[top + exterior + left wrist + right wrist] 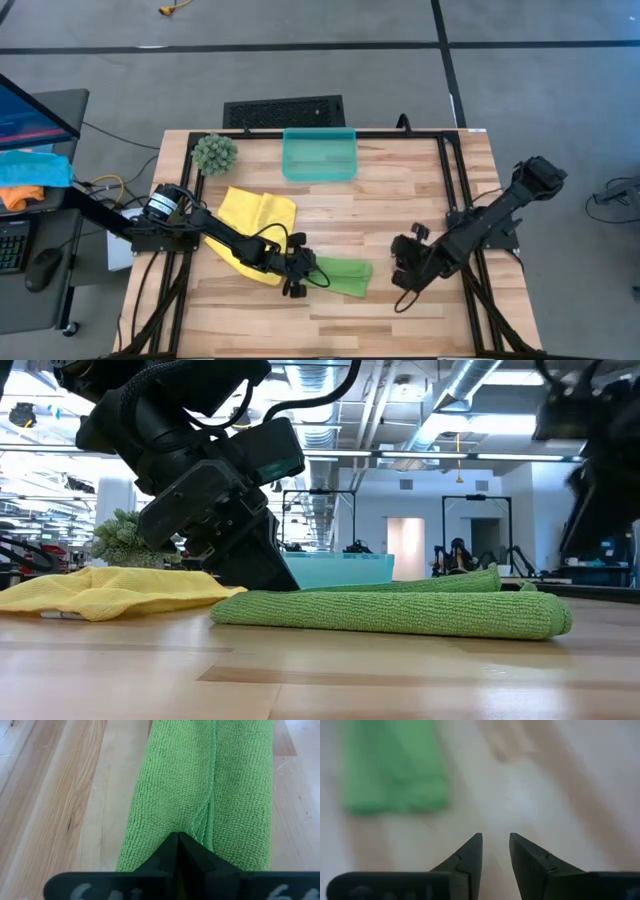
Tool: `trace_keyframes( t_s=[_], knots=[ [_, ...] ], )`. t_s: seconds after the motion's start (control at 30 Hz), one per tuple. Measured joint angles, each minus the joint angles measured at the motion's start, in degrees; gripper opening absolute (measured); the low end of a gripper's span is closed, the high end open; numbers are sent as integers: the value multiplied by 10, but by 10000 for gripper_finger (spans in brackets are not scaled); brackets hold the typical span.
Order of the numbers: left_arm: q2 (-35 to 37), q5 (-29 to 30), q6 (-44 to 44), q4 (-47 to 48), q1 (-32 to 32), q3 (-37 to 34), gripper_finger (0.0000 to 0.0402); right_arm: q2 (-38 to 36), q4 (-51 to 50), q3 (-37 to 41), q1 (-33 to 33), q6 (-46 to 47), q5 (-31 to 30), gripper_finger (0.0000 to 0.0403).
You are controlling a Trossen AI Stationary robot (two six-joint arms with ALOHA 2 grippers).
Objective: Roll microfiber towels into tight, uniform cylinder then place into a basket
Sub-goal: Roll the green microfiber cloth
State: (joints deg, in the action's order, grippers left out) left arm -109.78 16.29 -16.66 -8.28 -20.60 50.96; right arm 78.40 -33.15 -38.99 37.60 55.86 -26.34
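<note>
while the left gripper (178,842) pinches the green towel (210,795), fingers closed.

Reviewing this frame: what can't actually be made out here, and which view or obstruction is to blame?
- How tightly the green towel is folded: no view shows its ends' layers clearly.
- What the left gripper pinches: its fingers meet at the towel's seam; the towel hides anything between them.
- The basket's left end in the low view: the left arm covers it.
- Part of the yellow towel: the left arm crosses it in the high view.
- The right gripper hovers open; its wrist view is blurred.
</note>
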Motion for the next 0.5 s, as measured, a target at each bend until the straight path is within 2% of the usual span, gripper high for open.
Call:
trace_keyframes(
  t_s=[0.13,0.2,0.27,0.37,0.5],
  knots=[
    [0,0,1,-2,0,0,6,-24,246,84,-27,-17,19,121],
    [0,1,1,-3,0,0,6,-26,325,103,-46,-33,26,122],
    [0,2,1,-3,0,0,6,-26,368,112,-68,-34,38,127],
    [0,4,0,-3,0,0,6,-20,372,114,-107,-15,68,142],
    [0,5,0,-3,0,0,6,9,392,114,-158,-8,141,179]
  ],
)
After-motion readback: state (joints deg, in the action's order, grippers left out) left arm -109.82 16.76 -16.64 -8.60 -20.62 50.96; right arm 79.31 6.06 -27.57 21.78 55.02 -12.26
